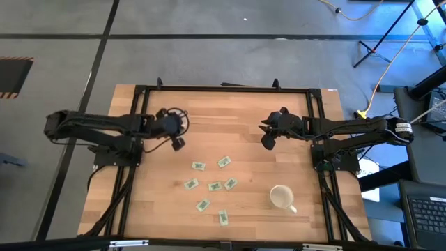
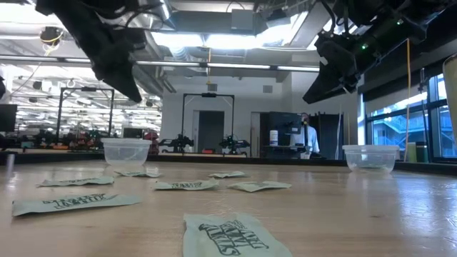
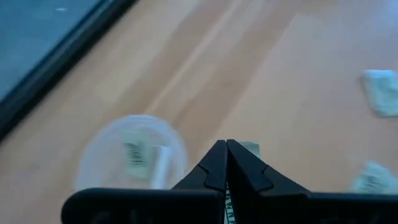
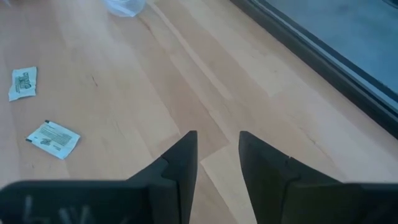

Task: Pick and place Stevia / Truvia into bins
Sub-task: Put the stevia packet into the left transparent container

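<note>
So the left gripper (image 1: 178, 143) is pinched fully closed with a packet in it. The other packets (image 1: 214, 185) lie scattered toward its 4 o'clock, closer to it than to the right gripper (image 1: 266, 143), which sits part open and empty. Print's unreadable.
</note>
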